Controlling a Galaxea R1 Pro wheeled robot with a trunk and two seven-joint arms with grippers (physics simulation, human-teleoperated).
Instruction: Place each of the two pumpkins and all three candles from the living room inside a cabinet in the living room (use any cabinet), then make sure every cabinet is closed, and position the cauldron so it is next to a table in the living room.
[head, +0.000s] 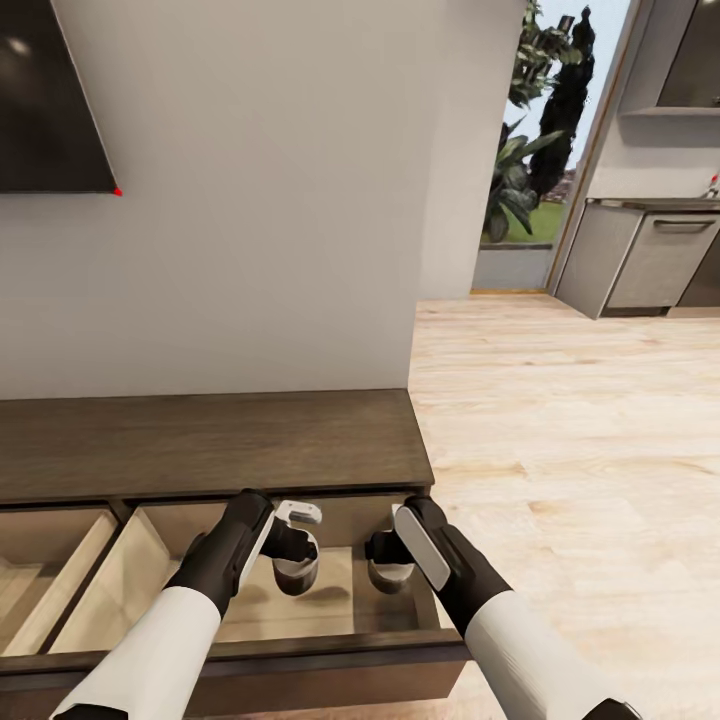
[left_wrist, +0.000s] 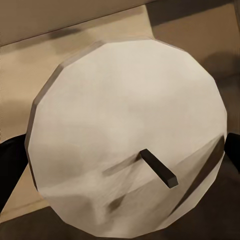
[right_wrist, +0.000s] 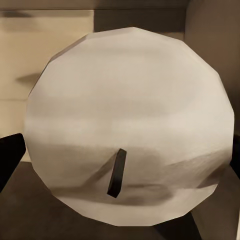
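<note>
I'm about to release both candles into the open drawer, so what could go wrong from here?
1. Each pincer, left and right, holds its candle above the drawer floor; released from there, one could tip over.
2. The two candles hang close together and might knock each other.
3. The right candle sits near the drawer's side wall.

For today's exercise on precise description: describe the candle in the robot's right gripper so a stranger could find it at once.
Start at the long dark-brown cabinet under the wall-mounted TV; its pull-out drawer nearest the bare wall corner is open. Two pale round candles hang over its beige interior, one in each gripper. The right candle is nearer the drawer's outer end, beside the left candle.
</note>
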